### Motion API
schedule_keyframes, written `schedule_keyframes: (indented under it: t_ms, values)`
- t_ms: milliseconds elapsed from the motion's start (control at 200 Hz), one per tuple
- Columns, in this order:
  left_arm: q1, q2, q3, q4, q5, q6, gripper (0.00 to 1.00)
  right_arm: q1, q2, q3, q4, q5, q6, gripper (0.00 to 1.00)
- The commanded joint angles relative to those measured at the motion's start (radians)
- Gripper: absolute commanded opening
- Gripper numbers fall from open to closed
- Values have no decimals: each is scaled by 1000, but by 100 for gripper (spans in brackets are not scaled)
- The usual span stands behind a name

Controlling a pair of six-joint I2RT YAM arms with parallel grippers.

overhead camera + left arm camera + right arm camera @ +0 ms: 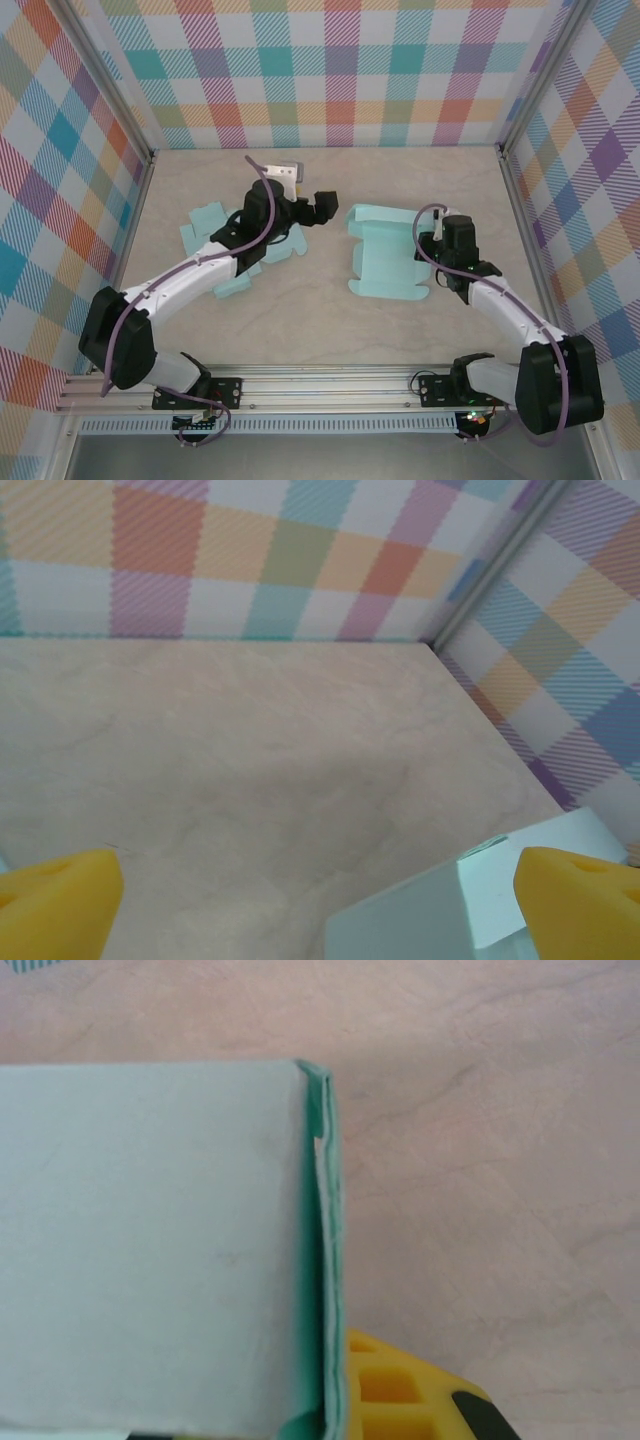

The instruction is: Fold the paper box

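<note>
paper box point(385, 258): middle of the surface point(330, 330), a bit right, only partly folded | left claw point(322, 207): spread wide, empty, just left of the box | right claw point(436, 250): pressed together, looks to be pinching the box's right wall | handling guess: light, thin, bends easily, may slide; hold a wall edge, squeeze softly
</note>
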Motion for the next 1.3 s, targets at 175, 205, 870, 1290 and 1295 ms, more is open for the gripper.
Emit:
schedule_keyframes:
  t_ms: [175,205,870,1290,1295]
  values:
    - [-126,101,63,-66,-35,29,100,4,-29,-45,59,36,-23,0]
    - [-132,115,69,-72,-54,30,100,4,-32,-48,65,32,-24,0]
    - [-178,302,156,-76,-192,29,100,4,-42,-61,87,41,-21,0]
    - [-218,371,132,159,-119,-11,100,4,-49,-67,92,36,-22,0]
    - [-219,371,131,162,-119,-12,100,5,-49,-68,93,36,-22,0]
